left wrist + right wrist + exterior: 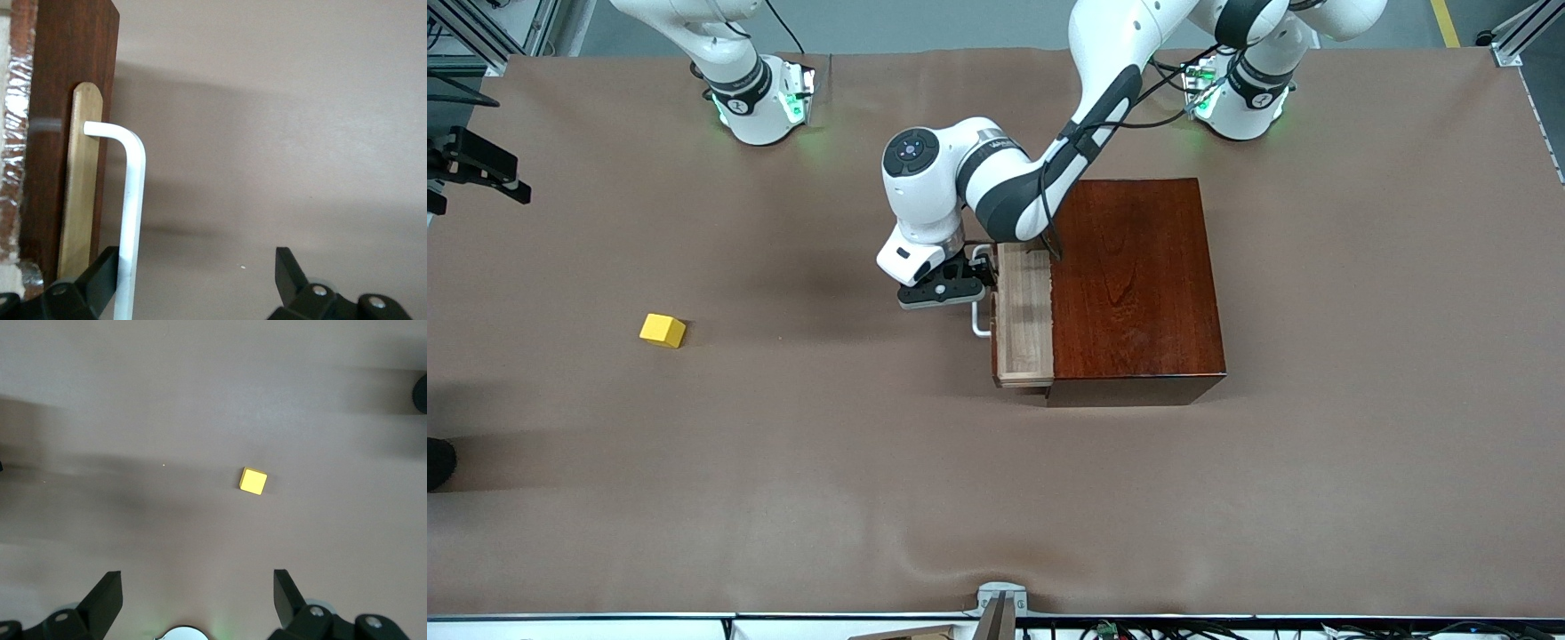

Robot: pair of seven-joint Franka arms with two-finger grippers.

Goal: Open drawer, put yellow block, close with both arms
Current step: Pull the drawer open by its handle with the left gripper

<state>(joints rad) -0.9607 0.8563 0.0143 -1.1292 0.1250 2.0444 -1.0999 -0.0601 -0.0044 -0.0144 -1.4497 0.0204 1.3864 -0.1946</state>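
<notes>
The drawer (1024,311) stands pulled a little way out of the dark mahogany box (1134,284), showing a strip of pale wood. Its white handle (980,313) faces the right arm's end of the table. My left gripper (976,283) is open at the handle. In the left wrist view the handle (131,220) runs between the fingers, close against one finger (100,277), in front of the dark drawer front (67,100). The yellow block (663,330) lies on the table toward the right arm's end. My right gripper (198,597) is open and empty, high over the table, with the block (253,481) below it.
The brown table cover (996,498) spreads wide around the box. Black gear (471,164) sticks in at the right arm's end of the table, and a dark object (438,462) sits at that edge nearer the camera. The right arm's base (760,102) stands at the top.
</notes>
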